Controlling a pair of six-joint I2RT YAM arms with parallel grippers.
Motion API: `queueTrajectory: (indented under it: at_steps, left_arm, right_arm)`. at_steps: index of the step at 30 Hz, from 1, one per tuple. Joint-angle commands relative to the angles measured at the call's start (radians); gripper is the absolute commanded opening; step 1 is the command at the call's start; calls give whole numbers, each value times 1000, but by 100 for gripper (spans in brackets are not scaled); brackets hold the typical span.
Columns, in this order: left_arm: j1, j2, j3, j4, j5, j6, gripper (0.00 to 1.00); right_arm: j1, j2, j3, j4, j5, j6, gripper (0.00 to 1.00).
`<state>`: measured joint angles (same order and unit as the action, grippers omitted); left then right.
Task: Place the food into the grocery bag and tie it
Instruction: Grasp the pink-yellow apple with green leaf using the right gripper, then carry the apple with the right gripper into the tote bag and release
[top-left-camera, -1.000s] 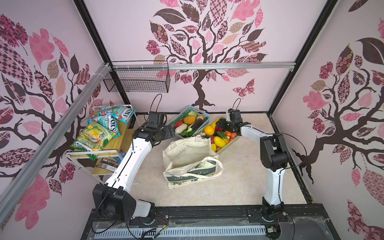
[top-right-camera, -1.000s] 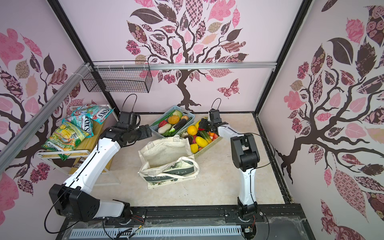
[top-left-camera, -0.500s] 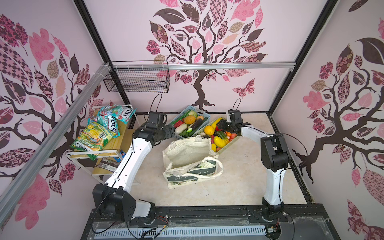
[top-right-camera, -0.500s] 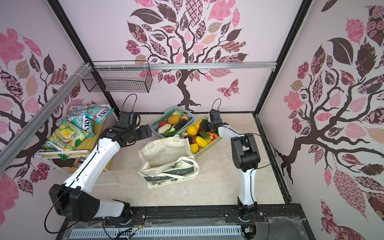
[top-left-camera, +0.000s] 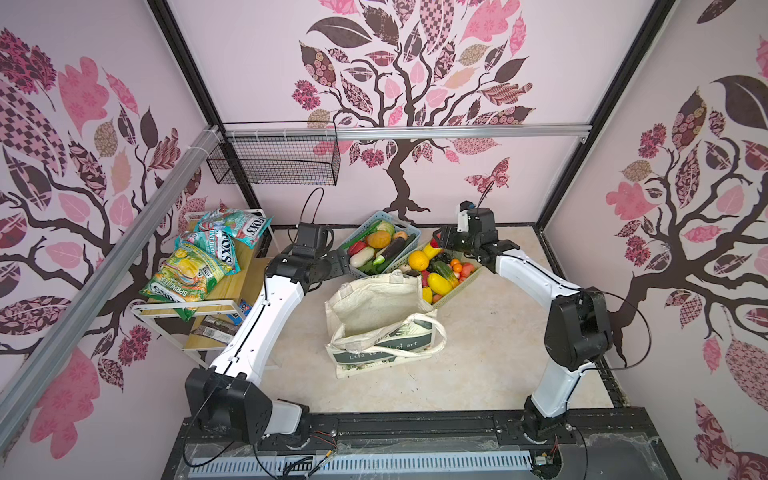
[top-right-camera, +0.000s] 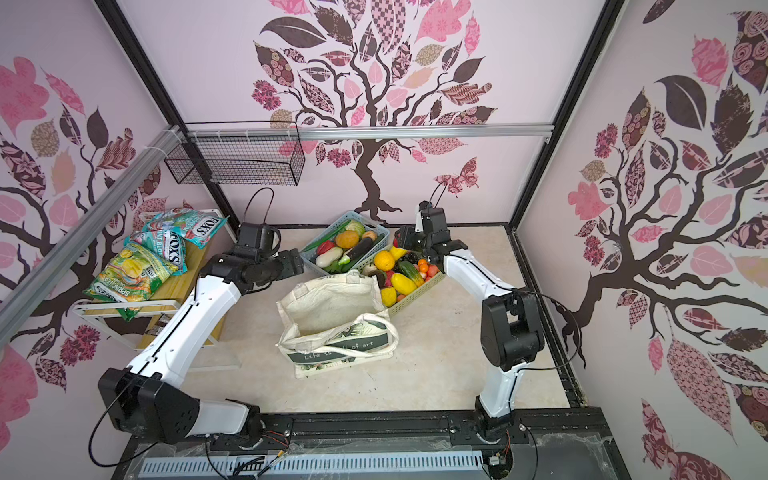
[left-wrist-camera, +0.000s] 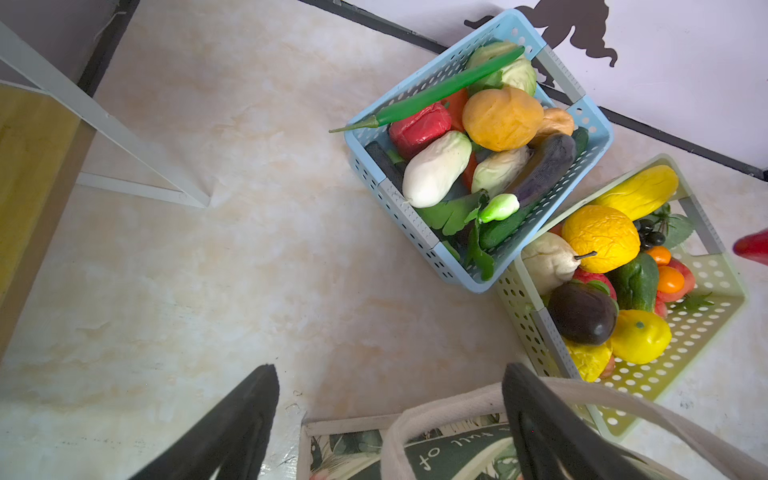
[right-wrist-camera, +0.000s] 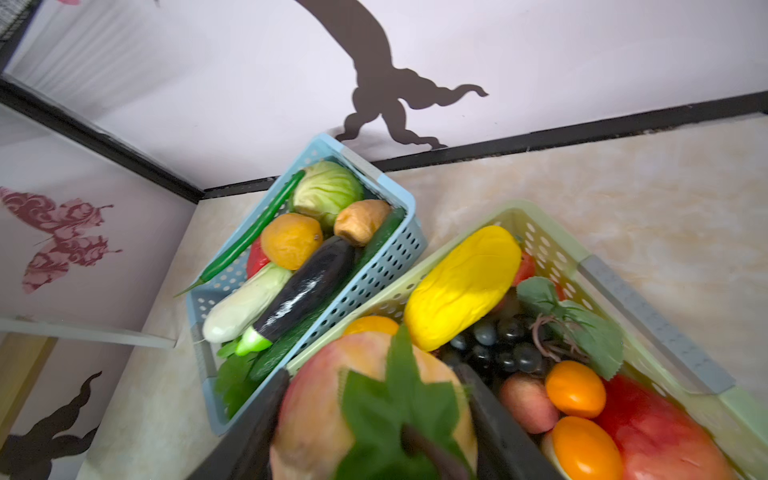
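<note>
Cream marble tabletop (top-left-camera: 478, 365); right gripper (right-wrist-camera: 372, 372) around pink-yellow fruit (right-wrist-camera: 316, 403); left gripper (left-wrist-camera: 388, 370) agape

Layout in both top views. The grocery bag (top-left-camera: 374, 307) stands at the middle of the tabletop (top-left-camera: 490, 340), mouth upward. Directly behind it two baskets sit side by side, touching: the left basket (top-left-camera: 402, 221) and the right basket (top-left-camera: 459, 286), each filled with food (top-left-camera: 417, 261) (the right basket's near end meets the bag's rear right corner). A rack (top-left-camera: 187, 305) stands at the left, with snack packets (top-left-camera: 187, 274) on top. A wire basket (top-left-camera: 276, 164) hangs high at the rear left. The left gripper (top-left-camera: 344, 265) is just left of the left basket. The right gripper (top-left-camera: 437, 242), over the right basket's far end, has one fruit (right-wrist-camera: 316, 399) between its jaws.
</note>
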<state>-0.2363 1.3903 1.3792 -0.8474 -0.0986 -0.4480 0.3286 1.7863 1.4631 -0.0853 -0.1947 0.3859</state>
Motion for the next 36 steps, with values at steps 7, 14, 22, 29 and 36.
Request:
queueTrajectory:
  at_steps: [7, 14, 22, 29, 36]
  left_arm:
    - [-3, -22, 5, 21, 8, -3, 88]
    - [-3, -31, -12, 33, 19, -9, 88]
    - [-3, -34, -29, 51, 24, -11, 89]
    - [-2, -37, -17, 50, 17, -5, 89]
    - [-3, -44, -28, 49, 14, -10, 89]
  right_arm:
    - [114, -218, -17, -48, -10, -53, 60]
    - [221, -344, -77, -48, -11, -62, 61]
    - [366, -412, -137, -71, 32, -67, 61]
    - [469, -391, -182, -68, 59, -72, 62]
    - [521, -340, -210, -78, 69, -90, 62]
